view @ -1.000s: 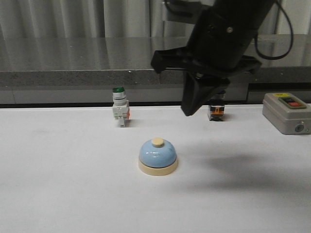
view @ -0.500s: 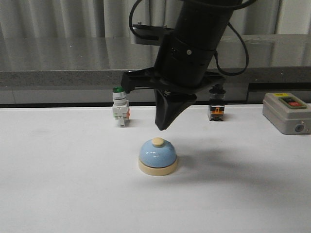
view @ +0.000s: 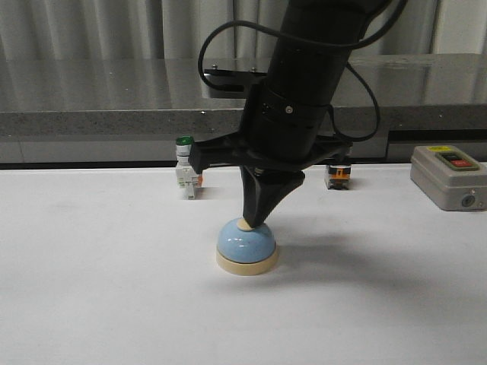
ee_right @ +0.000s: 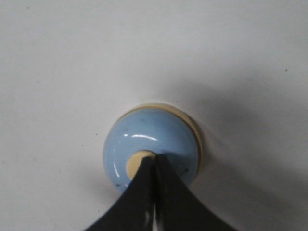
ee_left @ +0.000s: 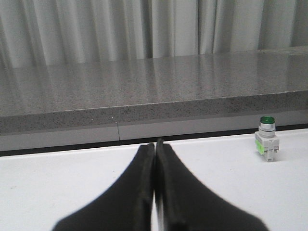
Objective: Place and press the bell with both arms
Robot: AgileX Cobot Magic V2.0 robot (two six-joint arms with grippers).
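Note:
The light-blue bell (view: 246,245) with its cream base stands on the white table (view: 91,289) near the middle. My right gripper (view: 253,222) is shut and points straight down, its tip resting on the cream button on top. In the right wrist view the bell (ee_right: 144,134) shows from above, with the shut gripper (ee_right: 155,158) on the button (ee_right: 134,162). My left gripper (ee_left: 155,144) is shut and empty in the left wrist view, well above the table; it does not show in the front view.
A green-capped white push-button switch (view: 186,169) stands behind the bell to the left; it also shows in the left wrist view (ee_left: 267,139). A small black and orange part (view: 338,175) stands behind the arm. A grey box with a red button (view: 450,176) sits far right. A grey ledge (view: 114,122) runs along the back.
My right arm has swung left from over the table's right side and come down onto the bell's button. The bell has stayed in place.

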